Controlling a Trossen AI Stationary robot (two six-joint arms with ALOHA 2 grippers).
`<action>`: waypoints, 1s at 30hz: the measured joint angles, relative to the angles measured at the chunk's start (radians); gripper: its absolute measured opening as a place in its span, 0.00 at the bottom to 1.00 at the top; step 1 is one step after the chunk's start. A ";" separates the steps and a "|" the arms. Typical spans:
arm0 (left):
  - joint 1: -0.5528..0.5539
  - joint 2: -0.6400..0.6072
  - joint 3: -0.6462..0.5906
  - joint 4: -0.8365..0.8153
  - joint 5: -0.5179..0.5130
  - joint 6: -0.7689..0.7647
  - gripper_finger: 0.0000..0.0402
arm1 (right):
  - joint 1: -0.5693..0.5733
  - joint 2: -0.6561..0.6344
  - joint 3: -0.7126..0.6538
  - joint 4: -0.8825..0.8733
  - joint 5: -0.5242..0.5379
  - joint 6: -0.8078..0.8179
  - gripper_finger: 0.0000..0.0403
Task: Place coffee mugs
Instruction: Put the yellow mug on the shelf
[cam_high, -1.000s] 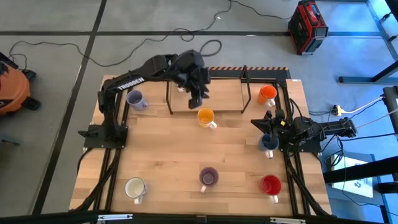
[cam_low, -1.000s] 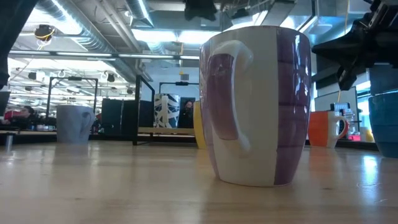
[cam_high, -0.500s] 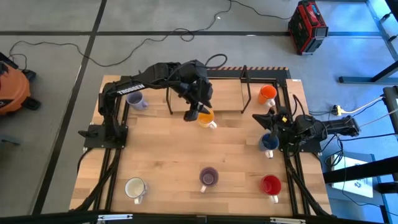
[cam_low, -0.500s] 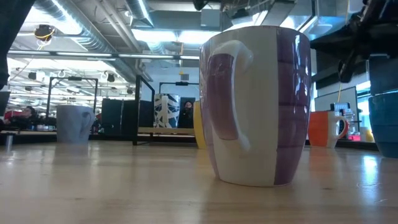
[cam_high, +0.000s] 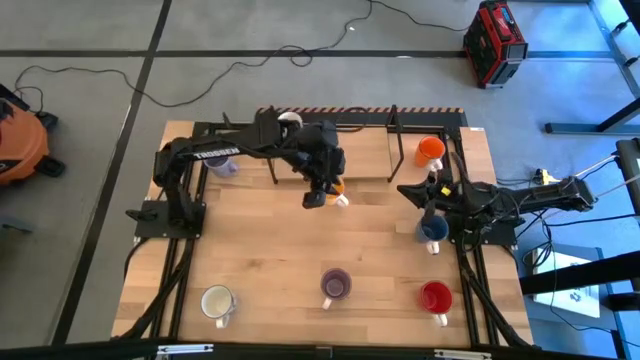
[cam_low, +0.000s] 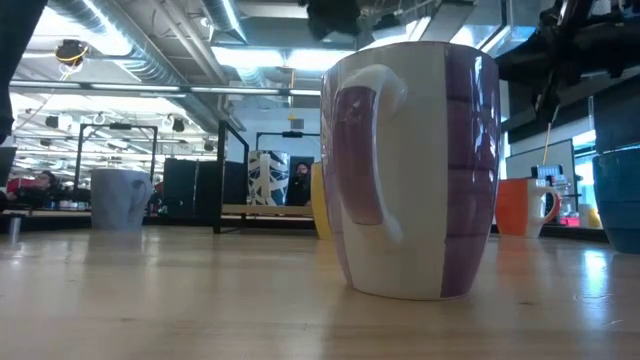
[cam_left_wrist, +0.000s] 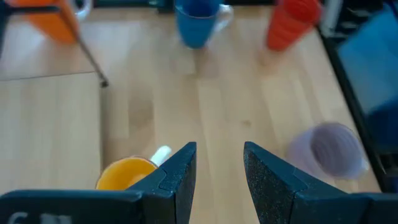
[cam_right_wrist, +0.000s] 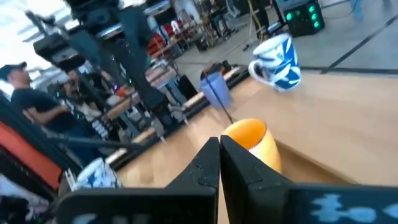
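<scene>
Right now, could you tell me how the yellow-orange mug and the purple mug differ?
The yellow-orange mug sits at the back-middle, by the platform, with the left gripper, fingers apart, still well above it; the purple mug stands alone near the front edge. Their colours differ. Both are upright, but the purple mug's handle is purple and white.
</scene>
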 joint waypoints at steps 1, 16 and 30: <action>-0.005 -0.009 -0.031 0.010 -0.024 -0.040 0.32 | 0.000 0.013 0.000 -0.005 -0.008 -0.002 0.01; -0.051 -0.058 -0.297 0.171 -0.305 -0.542 0.32 | 0.001 0.080 0.000 -0.002 -0.129 -0.022 0.01; 0.072 -0.002 -0.302 0.178 -0.353 -0.632 0.46 | 0.001 0.080 0.000 -0.004 -0.137 0.001 0.01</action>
